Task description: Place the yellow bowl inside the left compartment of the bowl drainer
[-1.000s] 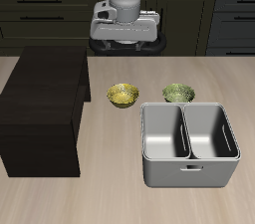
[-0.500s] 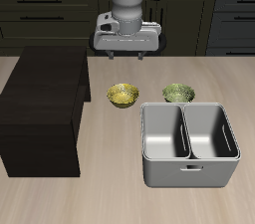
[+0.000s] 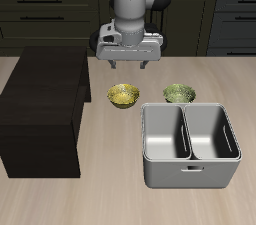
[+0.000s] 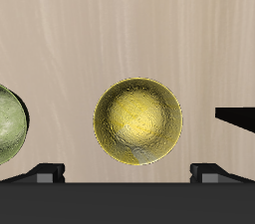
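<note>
Yellow bowl [image 3: 123, 95] directly below raised open gripper [image 3: 127, 66].

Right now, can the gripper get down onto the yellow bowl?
Probably yes. The gripper hangs open above the yellow bowl, nothing between them; the olive-green bowl and cabinet block sit clear.

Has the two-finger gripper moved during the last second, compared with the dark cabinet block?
Yes. The gripper has come down and slightly forward, toward the small golden-yellow bowl; its fingers now reach about the height of the dark cabinet block's back edge.
</note>
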Robot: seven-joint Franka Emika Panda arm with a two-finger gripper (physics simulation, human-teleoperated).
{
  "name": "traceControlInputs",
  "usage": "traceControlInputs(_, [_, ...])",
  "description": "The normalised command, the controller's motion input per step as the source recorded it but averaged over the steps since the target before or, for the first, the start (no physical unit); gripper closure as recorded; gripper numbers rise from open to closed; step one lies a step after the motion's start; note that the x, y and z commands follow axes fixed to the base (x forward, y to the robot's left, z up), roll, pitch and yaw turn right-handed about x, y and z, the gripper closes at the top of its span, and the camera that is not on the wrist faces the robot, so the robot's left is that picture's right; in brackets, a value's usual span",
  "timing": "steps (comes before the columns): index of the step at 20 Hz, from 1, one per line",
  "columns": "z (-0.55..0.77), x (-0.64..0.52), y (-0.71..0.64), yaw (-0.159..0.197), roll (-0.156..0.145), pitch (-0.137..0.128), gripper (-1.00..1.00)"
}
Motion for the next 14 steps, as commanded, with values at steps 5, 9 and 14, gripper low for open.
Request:
traceControlInputs(5, [-0.30,0.02,-0.02,0.004,-0.018,0.007,-1.00])
traceControlInputs(9, [-0.20,-0.04,0.03,0.004,0.003,0.005,-1.00])
traceControlInputs(14, [-0.11,-0.04,0.04,-0.013,0.002,-0.008,-1.00])
